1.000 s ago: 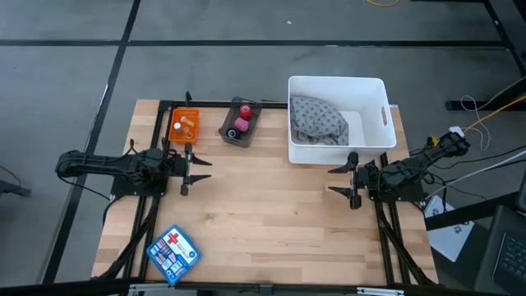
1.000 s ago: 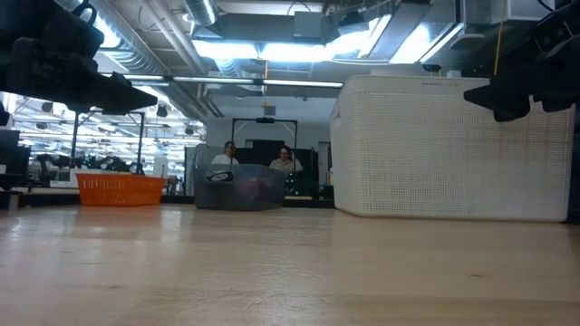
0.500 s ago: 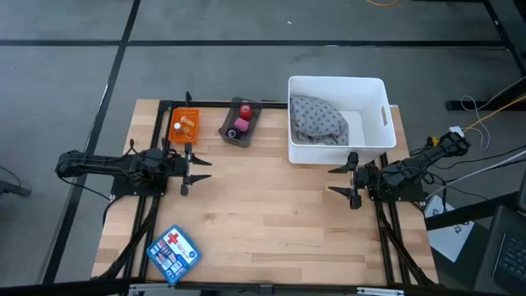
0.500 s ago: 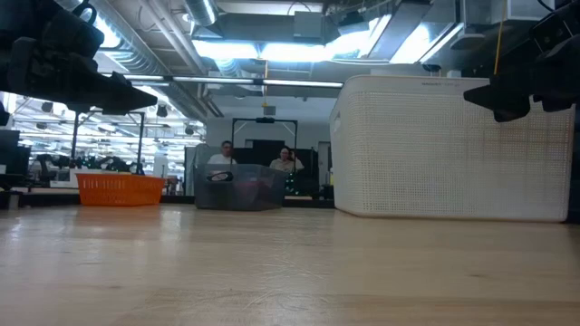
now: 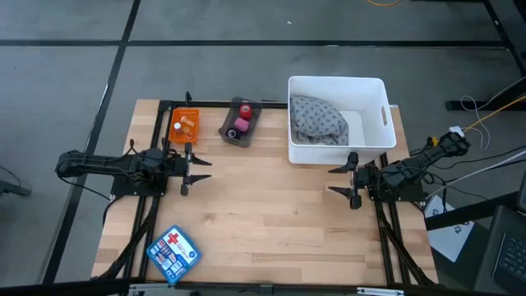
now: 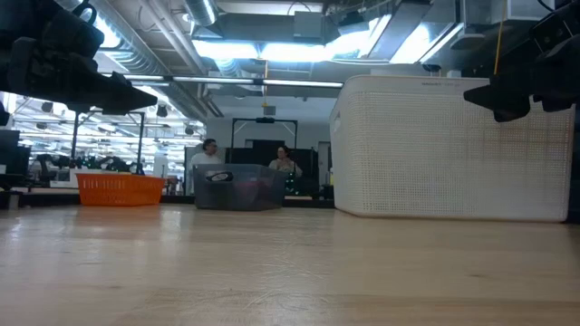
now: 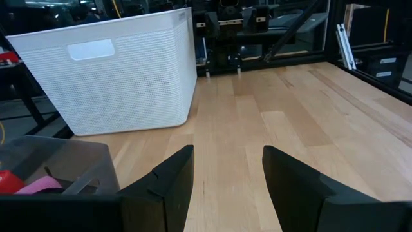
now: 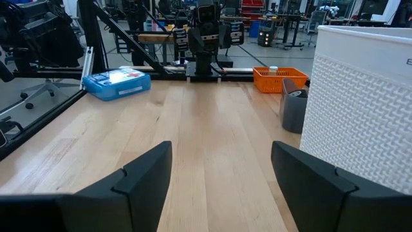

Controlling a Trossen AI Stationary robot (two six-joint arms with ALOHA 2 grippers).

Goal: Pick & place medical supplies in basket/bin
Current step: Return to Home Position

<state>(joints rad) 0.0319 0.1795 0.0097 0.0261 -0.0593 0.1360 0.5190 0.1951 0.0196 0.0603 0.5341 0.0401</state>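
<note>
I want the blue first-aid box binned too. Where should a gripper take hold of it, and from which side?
The blue first-aid box lies flat, skewed to the table edge; I'd come straight down with the nearer left gripper, wrist turned to match, pinching across its narrower width.

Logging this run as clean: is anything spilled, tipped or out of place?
Nothing stands out. The grey cloth lies in the white bin, the rolls in the dark bin, the vials in the orange basket. A blue first-aid box sits askew near a table corner. The left gripper and right gripper are open and empty.
</note>
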